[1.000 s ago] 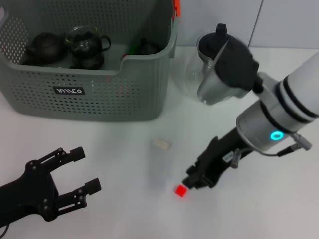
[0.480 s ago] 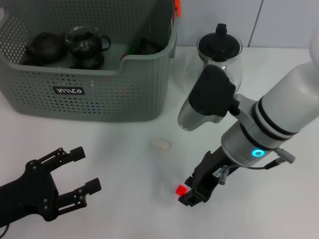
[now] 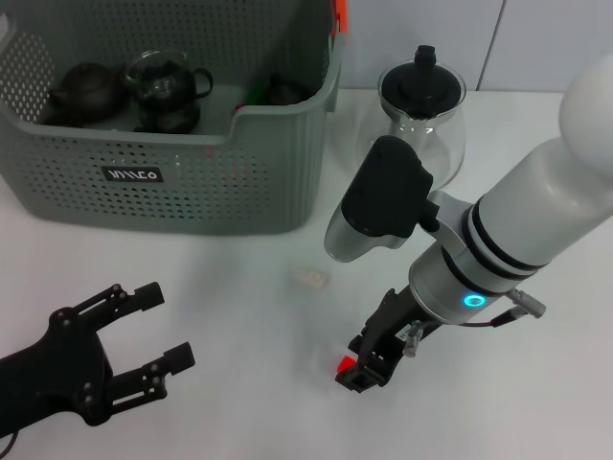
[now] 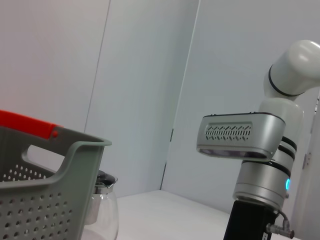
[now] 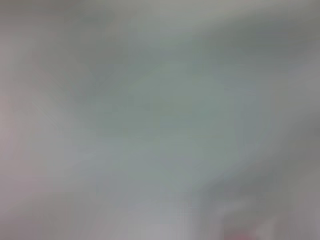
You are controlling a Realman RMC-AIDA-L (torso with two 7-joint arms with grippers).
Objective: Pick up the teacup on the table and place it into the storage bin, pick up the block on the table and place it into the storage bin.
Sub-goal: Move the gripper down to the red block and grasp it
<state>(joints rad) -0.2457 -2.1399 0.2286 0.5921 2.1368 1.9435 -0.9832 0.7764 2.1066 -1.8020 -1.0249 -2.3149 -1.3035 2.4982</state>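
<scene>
On the white counter (image 3: 192,278), the right end effector (image 3: 361,369) is down at the red block (image 3: 344,364), grip state unclear, well in front of the bin (image 3: 172,182), while the left end effector (image 3: 144,335) rests spread open near the front-left edge.

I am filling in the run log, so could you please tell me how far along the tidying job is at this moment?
Several dark teapots and a glass one already sit in the storage bin. In hand: the right gripper is down on the table at the red block, which is not lifted. Left: carrying the block to the bin. The left gripper waits open near the front edge, and the small pale piece lies untouched.
</scene>
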